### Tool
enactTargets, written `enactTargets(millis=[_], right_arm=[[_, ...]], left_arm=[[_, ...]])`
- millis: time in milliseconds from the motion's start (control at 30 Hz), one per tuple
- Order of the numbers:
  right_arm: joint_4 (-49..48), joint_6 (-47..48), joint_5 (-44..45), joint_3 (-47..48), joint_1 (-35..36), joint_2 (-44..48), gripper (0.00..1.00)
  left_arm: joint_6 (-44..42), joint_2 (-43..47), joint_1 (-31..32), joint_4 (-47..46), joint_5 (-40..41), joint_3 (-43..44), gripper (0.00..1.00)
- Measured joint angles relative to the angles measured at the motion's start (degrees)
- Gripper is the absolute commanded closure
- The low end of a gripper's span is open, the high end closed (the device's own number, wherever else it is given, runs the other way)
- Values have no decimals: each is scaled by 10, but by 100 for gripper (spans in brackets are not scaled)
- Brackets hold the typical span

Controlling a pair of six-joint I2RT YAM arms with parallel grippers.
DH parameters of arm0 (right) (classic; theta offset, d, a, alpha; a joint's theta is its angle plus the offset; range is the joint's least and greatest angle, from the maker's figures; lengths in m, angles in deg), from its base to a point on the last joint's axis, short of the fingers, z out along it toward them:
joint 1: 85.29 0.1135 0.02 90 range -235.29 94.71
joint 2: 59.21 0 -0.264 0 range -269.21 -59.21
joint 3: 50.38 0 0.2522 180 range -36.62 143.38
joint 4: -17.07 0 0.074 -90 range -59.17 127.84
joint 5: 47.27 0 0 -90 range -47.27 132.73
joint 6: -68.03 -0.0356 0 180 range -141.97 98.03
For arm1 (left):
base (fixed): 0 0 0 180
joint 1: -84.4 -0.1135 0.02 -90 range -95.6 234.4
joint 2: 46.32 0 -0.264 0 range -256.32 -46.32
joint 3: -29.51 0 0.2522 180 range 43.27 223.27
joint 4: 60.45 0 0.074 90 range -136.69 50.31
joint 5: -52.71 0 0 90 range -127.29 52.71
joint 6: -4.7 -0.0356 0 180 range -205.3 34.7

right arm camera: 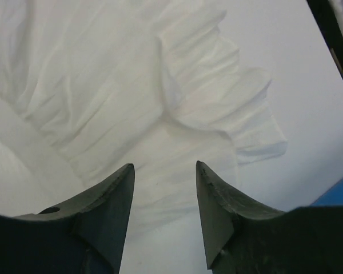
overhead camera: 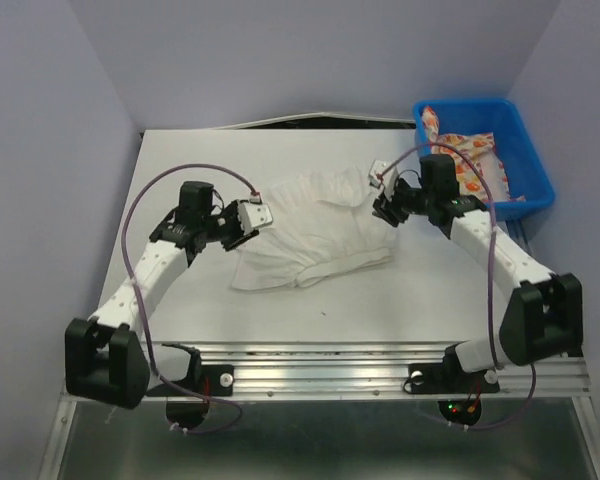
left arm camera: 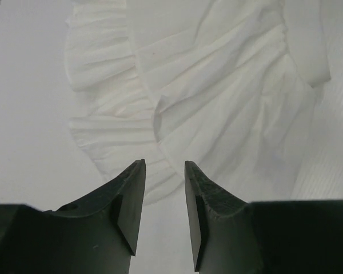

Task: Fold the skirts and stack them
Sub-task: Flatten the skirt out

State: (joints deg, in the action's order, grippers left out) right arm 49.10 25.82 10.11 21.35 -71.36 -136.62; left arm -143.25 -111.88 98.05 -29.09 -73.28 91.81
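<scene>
Pale lavender walls (overhead camera: 40,150) are boxing in a white table (overhead camera: 310,295) on three sides.
Soft, even light is falling across the tabletop, leaving only faint shadows. A ribbed aluminium rail (overhead camera: 330,368) is running along the table's near edge, and below it a dull grey metal surface (overhead camera: 330,440) is catching a muted sheen.

The table (overhead camera: 180,160) is overlooked from above its near side; the white skirt (overhead camera: 310,225) is shared, viewed closely from left and right by the wrist cameras.
</scene>
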Motion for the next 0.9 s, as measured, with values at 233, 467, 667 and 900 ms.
enactTargets(millis=[233, 467, 667, 900], right_arm=[[47, -216, 40, 201, 7, -217, 52], [115, -275, 143, 198, 30, -317, 46], [129, -278, 189, 195, 30, -338, 42], [115, -245, 210, 226, 38, -372, 36]], left_arm=[[193, -310, 31, -15, 79, 247, 62], [239, -538, 46, -14, 166, 447, 74], [178, -513, 70, -23, 221, 335, 77], [94, -318, 110, -12, 240, 78, 78]])
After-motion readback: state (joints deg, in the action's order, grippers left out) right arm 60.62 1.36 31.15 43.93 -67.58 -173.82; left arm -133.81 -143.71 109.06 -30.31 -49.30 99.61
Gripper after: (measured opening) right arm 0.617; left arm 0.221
